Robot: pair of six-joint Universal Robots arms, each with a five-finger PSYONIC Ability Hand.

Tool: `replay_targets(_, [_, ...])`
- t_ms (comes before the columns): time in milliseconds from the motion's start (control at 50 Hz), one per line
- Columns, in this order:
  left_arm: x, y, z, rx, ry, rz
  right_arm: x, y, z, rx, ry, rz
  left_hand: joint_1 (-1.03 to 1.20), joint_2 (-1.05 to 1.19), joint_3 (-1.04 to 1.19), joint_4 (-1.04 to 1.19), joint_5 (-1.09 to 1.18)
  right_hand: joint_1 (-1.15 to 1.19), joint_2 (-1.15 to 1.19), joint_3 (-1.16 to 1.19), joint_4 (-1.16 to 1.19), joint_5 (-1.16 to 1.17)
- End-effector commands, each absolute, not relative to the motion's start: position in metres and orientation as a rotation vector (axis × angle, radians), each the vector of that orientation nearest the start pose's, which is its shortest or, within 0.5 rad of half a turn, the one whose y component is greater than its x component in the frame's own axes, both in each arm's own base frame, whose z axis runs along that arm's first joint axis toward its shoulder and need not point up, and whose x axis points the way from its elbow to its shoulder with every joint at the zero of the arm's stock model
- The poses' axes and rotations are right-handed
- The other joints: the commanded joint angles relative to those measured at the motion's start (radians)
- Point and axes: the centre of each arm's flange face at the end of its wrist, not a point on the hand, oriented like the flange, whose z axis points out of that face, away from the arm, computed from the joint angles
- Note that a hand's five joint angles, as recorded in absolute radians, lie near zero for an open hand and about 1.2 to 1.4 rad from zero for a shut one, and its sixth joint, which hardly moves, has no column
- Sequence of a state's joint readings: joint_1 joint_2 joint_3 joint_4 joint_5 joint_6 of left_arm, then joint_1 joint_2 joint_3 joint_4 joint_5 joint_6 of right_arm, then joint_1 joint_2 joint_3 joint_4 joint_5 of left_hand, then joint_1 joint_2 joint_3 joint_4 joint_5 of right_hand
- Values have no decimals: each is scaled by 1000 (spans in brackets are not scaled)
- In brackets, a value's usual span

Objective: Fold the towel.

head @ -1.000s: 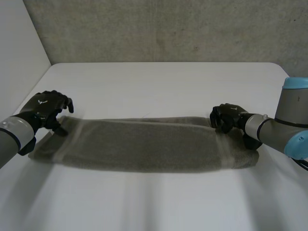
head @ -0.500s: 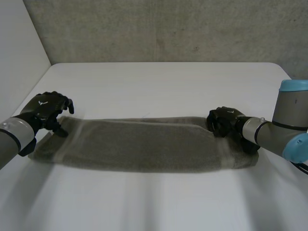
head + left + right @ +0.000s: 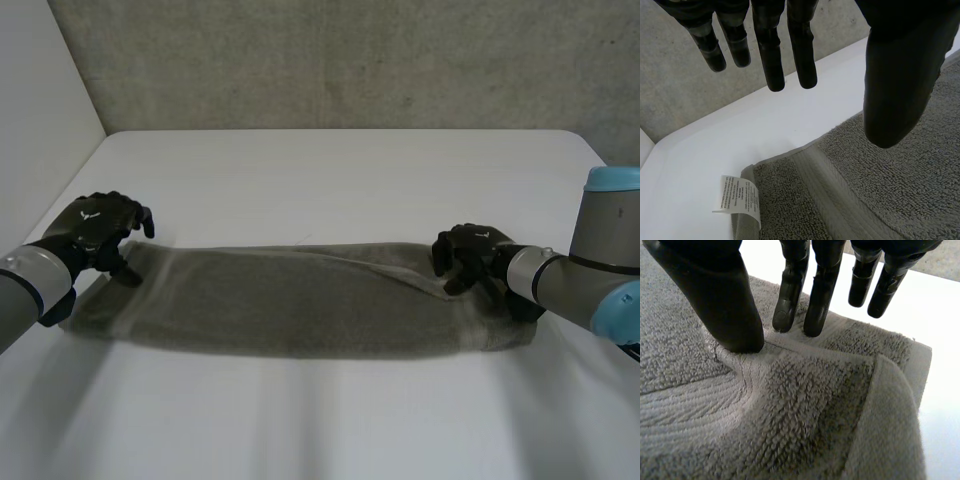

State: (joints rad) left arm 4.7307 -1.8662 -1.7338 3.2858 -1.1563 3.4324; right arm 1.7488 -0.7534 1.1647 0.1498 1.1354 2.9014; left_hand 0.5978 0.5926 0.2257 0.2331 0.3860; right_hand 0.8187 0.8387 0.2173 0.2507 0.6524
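The towel (image 3: 300, 310) lies flat on the white table (image 3: 330, 170), a long strip running from the left of the frame to the right, across the middle of the head view. Its long side faces the robot. The near edge is bare, with no hand on it.

A bit further back, each hand sits at one short end, on the far edge. The left hand (image 3: 95, 230) is at the left of the frame, over the far left corner. It is released and holds nothing. In the left wrist view its fingers (image 3: 772, 55) hang straight over bare table, and its thumb (image 3: 900, 85) hangs over the towel. A small white label (image 3: 740, 197) sticks out at that corner of the towel.

The right hand (image 3: 468, 252) is at the right of the frame, on the far right corner. In the right wrist view its thumb (image 3: 725, 305) and two fingers (image 3: 790, 295) press into the towel and bunch a little ridge between them, so I think it is pinching the towel.

So the right hand looks ready first. The left hand has to drop onto its corner, which is just under it.

Behind the table is a grey wall (image 3: 330, 60)
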Motion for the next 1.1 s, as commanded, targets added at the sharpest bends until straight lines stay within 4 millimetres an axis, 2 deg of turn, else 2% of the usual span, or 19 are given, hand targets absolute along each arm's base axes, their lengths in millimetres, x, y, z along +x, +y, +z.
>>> replay_targets(20, [-163,-317,182,756,2543,-1959,237,-357,115,-791,2316,-1342,-44,-39,-51,-59,-6,-23,-43,-43,-76,-32])
replay_targets(200, [-163,-317,182,756,2543,-1959,236,-352,121,-793,2314,-1346,-44,-39,-51,-59,-6,-82,-102,-43,-76,-90])
replay_targets(340, [-163,-317,184,756,2538,-1964,234,-346,132,-804,2304,-1364,-44,-39,-51,-59,-6,-217,-237,-43,-76,-225])
replay_targets(640, [-163,-315,183,756,2541,-1960,229,-338,126,-856,2333,-1347,-41,-36,-51,-59,-4,-211,-231,-43,-76,-219])
replay_targets(900, [-163,-314,183,759,2544,-1957,228,-332,138,-892,2312,-1371,-41,-36,-51,-59,-4,-208,-228,-43,-76,-216])
replay_targets(1100, [-163,-314,183,759,2544,-1957,215,-332,143,-921,2335,-1404,-41,-36,-51,-59,-4,-205,-225,-43,-76,-214])
